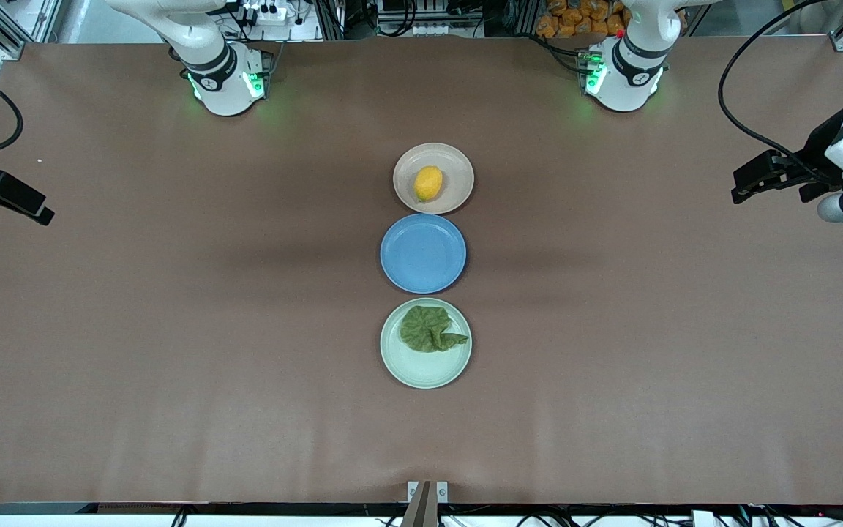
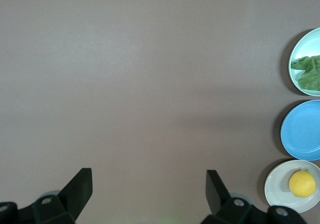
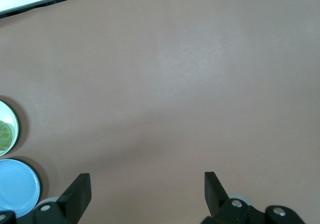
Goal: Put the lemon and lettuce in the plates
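The lemon (image 1: 428, 183) sits in the beige plate (image 1: 458, 165), the lettuce (image 1: 429, 329) in the mint plate (image 1: 421, 373). Both lie well apart from the left gripper (image 2: 149, 184) and right gripper (image 3: 147, 186), which wait with jaws open and empty.

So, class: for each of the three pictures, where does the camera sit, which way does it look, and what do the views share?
Front view: high across the table, facing both arm bases; left claw and right claw wait at the table's ends.
Left wrist view: looks down past its open claw at bare table.
Right wrist view: the same, over its open claw.
Shared: blue plate, mint plate, lettuce; lemon misses the right wrist view.
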### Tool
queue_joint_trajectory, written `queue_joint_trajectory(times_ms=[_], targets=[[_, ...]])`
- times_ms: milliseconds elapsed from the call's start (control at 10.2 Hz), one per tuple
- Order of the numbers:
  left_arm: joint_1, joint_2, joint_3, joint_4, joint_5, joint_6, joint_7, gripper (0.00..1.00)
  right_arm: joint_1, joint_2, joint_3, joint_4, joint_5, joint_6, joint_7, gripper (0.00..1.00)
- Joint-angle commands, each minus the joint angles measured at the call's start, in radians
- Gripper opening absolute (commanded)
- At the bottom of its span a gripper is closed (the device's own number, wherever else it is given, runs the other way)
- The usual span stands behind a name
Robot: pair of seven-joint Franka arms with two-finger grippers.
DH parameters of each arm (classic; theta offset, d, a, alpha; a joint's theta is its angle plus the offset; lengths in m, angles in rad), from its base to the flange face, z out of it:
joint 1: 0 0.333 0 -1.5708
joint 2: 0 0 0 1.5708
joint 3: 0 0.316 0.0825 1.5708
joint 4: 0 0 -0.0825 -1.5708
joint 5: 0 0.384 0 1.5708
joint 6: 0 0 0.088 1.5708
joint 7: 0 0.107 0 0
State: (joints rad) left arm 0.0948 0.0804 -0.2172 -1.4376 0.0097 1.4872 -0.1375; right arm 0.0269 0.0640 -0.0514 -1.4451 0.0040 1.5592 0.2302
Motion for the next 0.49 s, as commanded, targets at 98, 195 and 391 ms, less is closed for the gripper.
queue_joint_trajectory(times_ms=[98,195,391], targets=[[0.006,-0.011,0.002,0.016,0.003,-0.01,0.026,1.0,0.019,-0.027,-0.013,-0.032,0.013,0.016,-0.005,1.0],[0.006,-0.011,0.002,0.016,0.003,-0.008,0.026,1.0,0.019,-0.027,-0.013,-0.032,0.014,0.016,-0.005,1.0],[0.006,-0.011,0.002,0.017,0.003,-0.008,0.026,1.0,0.019,-0.027,-0.013,-0.031,0.014,0.018,-0.008,1.0]])
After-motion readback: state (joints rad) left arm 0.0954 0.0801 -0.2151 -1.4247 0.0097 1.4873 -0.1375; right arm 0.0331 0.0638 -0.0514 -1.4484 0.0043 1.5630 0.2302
